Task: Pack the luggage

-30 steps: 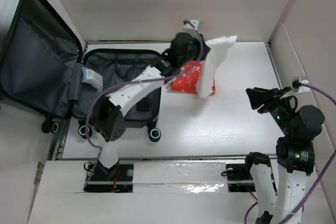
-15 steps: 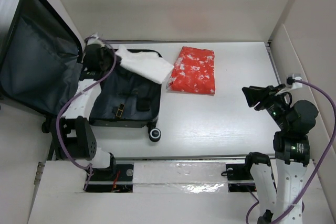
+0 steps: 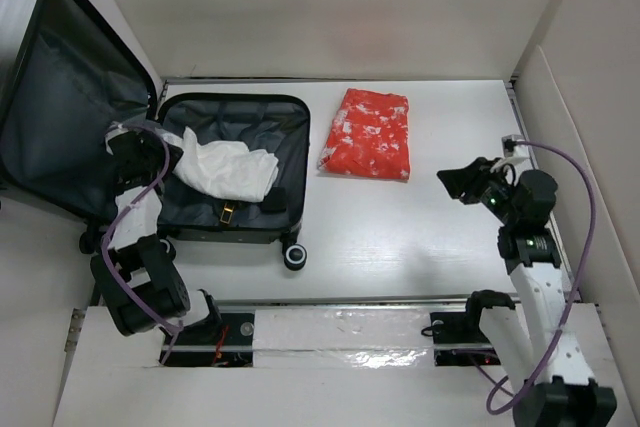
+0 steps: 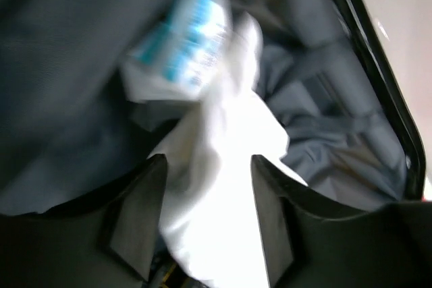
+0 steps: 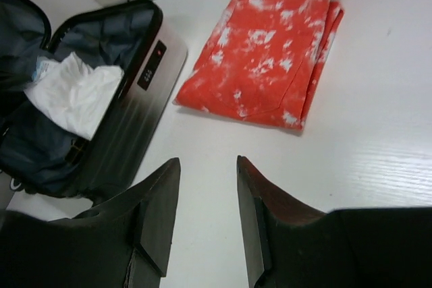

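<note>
The luggage (image 3: 240,100) lies open at the table's left, its lid (image 3: 60,97) leaning back and its dark grey lining showing. A crumpled white cloth (image 3: 228,169) lies inside the luggage's lower half. My left gripper (image 3: 135,147) hangs over the luggage's left edge. In the left wrist view my left gripper (image 4: 208,161) is open, with the white cloth (image 4: 223,166) lying loose below it. Over bare table right of centre, my right gripper (image 3: 455,179) is open and holds nothing. The right wrist view takes in the luggage shell (image 5: 145,99) and the cloth (image 5: 77,92).
A red-and-white patterned soft packet (image 3: 368,133) lies flat on the table right of the luggage, also in the right wrist view (image 5: 270,52). A small white packet with blue print (image 4: 185,48) sits by the lining. Cardboard walls (image 3: 560,77) bound the table.
My left arm swung the white cloth from above the red packet over to the luggage, then opened and let it go there. My right gripper moved left, toward the table's middle.
</note>
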